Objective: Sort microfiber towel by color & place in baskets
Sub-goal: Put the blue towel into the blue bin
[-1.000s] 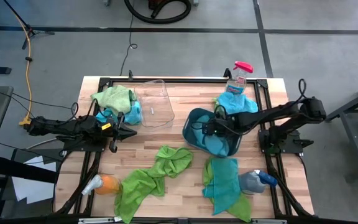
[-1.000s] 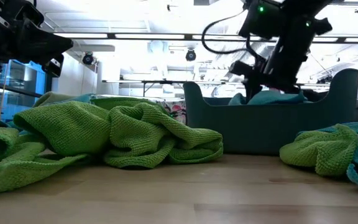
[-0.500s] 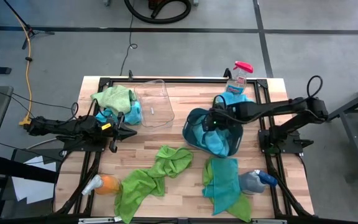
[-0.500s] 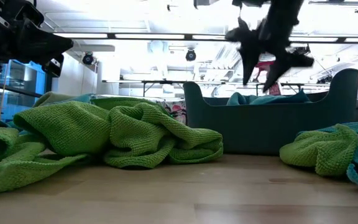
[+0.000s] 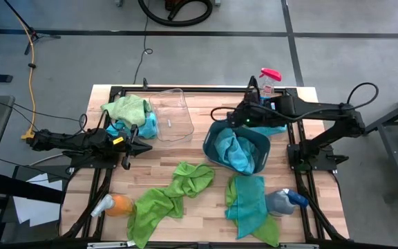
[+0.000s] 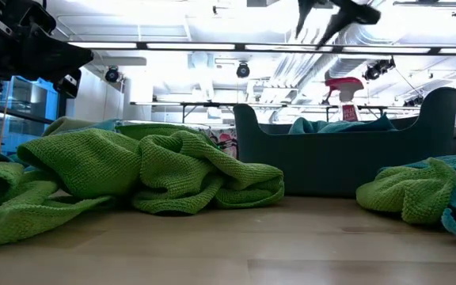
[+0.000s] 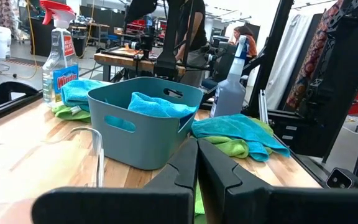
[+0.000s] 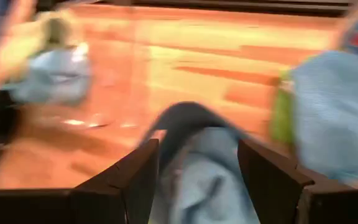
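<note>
Soft, light microfiber, a blue towel (image 5: pixel 239 153) is shown in the teal basket (image 5: pixel 215 131), best pinched at a raised fold, the right gripper (image 5: pixel 241 116) spread empty at its eleven o'clock, the left gripper (image 5: pixel 146 146) pressed together.

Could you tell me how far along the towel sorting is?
Done: a blue towel lies in the opaque teal plastic tub. In hand: nothing; the right gripper hangs open and empty, the left gripper shut. Left: green towel, other blue towel; the clear plastic tub holds none.
</note>
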Robot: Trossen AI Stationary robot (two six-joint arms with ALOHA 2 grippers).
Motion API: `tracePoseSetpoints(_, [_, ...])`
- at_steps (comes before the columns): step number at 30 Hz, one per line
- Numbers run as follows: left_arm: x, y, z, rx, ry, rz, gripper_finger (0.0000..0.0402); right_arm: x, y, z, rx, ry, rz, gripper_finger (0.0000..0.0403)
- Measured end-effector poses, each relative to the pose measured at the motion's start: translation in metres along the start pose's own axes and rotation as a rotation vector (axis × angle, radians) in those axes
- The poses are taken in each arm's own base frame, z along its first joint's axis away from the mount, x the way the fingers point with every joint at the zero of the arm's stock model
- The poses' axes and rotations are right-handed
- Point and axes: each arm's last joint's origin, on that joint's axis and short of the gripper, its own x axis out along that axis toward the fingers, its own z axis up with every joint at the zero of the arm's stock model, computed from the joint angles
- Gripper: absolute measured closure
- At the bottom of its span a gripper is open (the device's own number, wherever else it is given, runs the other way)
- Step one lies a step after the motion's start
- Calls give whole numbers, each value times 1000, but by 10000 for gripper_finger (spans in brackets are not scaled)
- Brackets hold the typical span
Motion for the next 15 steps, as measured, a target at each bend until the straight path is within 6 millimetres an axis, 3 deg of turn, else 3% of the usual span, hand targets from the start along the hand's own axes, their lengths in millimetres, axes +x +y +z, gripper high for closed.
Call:
tracePoseSetpoints(4, [0, 0, 0, 0, 0, 0, 401, 15, -24, -13, 8, 54, -230, 188])
tracePoseSetpoints(8, [0, 0, 0, 0, 0, 0, 401, 42, -50, -30, -17, 138, -406, 188])
tracePoseSetpoints(15, [0, 0, 0, 0, 0, 0, 401, 89, -112, -27, 82, 197, -398, 188])
